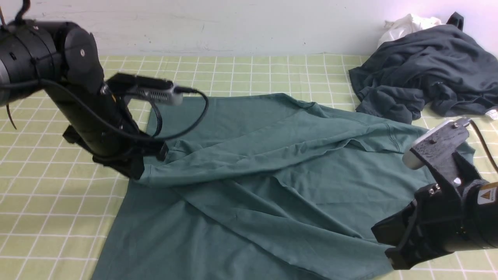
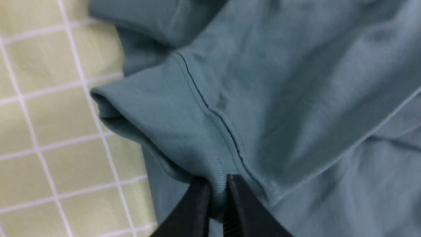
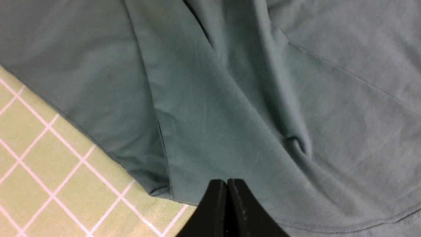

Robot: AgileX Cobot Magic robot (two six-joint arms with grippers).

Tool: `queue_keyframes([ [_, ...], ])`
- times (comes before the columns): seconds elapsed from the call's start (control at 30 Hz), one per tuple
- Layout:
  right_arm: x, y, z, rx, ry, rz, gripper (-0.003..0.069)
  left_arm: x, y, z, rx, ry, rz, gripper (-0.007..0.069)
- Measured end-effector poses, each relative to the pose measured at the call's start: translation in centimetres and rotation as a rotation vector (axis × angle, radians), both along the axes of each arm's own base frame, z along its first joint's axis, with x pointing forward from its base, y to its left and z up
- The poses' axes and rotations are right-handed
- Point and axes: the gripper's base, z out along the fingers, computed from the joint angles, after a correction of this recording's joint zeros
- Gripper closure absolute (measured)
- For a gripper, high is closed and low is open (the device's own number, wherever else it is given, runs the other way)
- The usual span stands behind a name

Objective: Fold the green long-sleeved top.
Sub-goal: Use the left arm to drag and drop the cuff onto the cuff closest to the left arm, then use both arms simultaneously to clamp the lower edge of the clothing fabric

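Note:
The green long-sleeved top lies spread on the checked tablecloth, with one sleeve folded across its body toward the left. My left gripper sits at the top's left edge, shut on the sleeve cuff. In the left wrist view the cuff's edge is pinched between the black fingertips of the left gripper. My right gripper hovers at the top's lower right corner. In the right wrist view the right gripper is shut with nothing between its tips, just over the green fabric near the hem.
A crumpled dark grey garment lies at the back right, with a white cloth behind it against the wall. The yellow-green checked tablecloth shows to the left of the top and along the back.

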Motion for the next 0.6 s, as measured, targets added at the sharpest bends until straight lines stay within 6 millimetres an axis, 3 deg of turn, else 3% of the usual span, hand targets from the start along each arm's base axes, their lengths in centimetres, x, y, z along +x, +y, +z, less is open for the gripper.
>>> queue_keyframes([
  [0.1,0.0,0.0,0.0,0.000,0.002,0.000,0.0669,-0.8,0.1,-0.3,0.019,0.070,-0.045,0.0470],
  [0.17,-0.1,0.0,0.0,0.000,0.011,0.004,0.0669,-2.0,0.2,-0.1,0.023,0.151,-0.069,0.0354],
  [0.2,-0.1,0.0,0.0,-0.001,0.012,0.004,0.0669,-2.1,0.3,-0.2,0.024,0.157,-0.069,0.0345],
  [0.27,-0.2,0.0,-0.1,-0.003,0.022,0.009,0.0669,-4.0,0.0,0.2,0.008,0.176,-0.092,0.0241],
  [0.4,-0.2,0.0,-0.1,-0.003,0.024,0.009,0.0669,-7.5,-0.6,-0.4,0.032,0.211,-0.198,0.0195],
  [0.5,-0.3,0.1,-0.1,0.009,0.033,0.005,0.0669,-11.6,-0.9,-2.5,0.086,0.198,-0.448,0.0186],
  [0.6,-0.3,0.1,-0.1,0.017,0.038,0.005,0.0669,-12.9,-0.8,-4.5,0.142,0.115,-0.657,0.0187],
])
